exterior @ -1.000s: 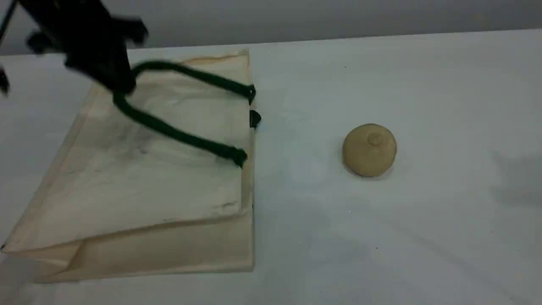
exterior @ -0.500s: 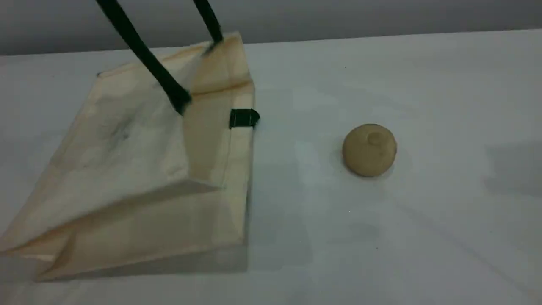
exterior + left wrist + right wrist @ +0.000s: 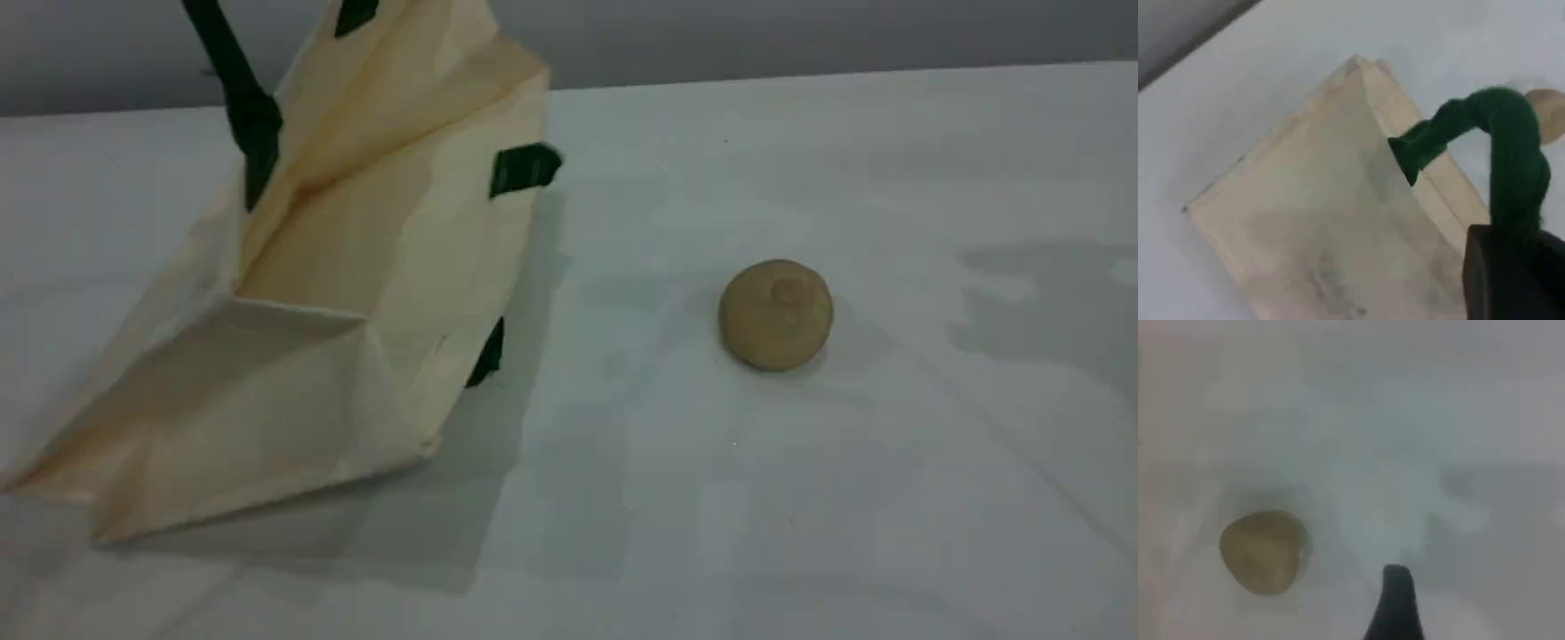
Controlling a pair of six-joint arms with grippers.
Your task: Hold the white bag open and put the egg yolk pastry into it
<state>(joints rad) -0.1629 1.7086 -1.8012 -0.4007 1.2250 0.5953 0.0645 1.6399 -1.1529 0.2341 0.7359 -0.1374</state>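
The white bag [image 3: 338, 267] lies on its side at the table's left, its upper side pulled up so the mouth gapes toward the right. Its green rope handle [image 3: 240, 98] runs taut out of the scene view's top edge. In the left wrist view, my left gripper [image 3: 1511, 273] is shut on that handle [image 3: 1511, 140], well above the bag [image 3: 1325, 220]. The egg yolk pastry [image 3: 775, 314] rests on the table to the right of the bag. In the right wrist view, the pastry [image 3: 1263, 551] lies left of my right fingertip [image 3: 1395, 600], apart from it. Nothing is in the right gripper.
A green handle tab [image 3: 524, 167] sticks out at the bag's lower mouth edge. White table [image 3: 676, 498] stretches between bag and pastry and in front of them. An arm's shadow [image 3: 1049, 302] falls on the table at the right.
The left gripper has risen out of the scene view with the handle. That pulled the flat bag's upper side up and opened its mouth. The pastry has stayed put.
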